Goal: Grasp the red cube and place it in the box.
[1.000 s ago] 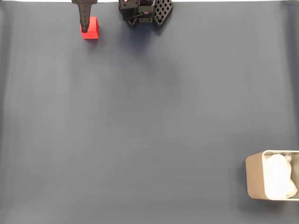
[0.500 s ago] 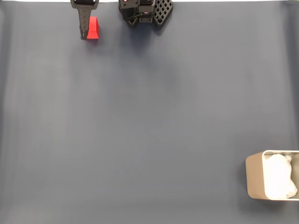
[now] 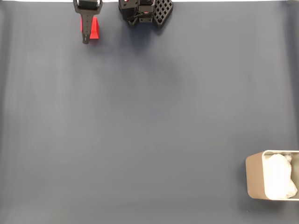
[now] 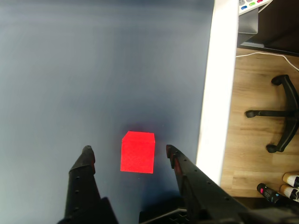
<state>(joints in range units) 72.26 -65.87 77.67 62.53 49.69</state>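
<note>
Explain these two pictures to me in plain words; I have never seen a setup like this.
This is a small robot arm on a table covered by a dark grey mat. The fixed view looks down at the whole table; the wrist view comes from a camera riding on the arm. Its two-finger gripper is open, with the red cube sitting on the mat between the fingers, not yet held. In the fixed view, the cube is at the top edge, partly hidden by a finger. The box, with white padding inside, sits at the bottom right corner.

Matte black end effector (image 4: 127,151) with two tapered fingers (image 4: 85,161), perforated black plastic arm base (image 3: 145,11).
</note>
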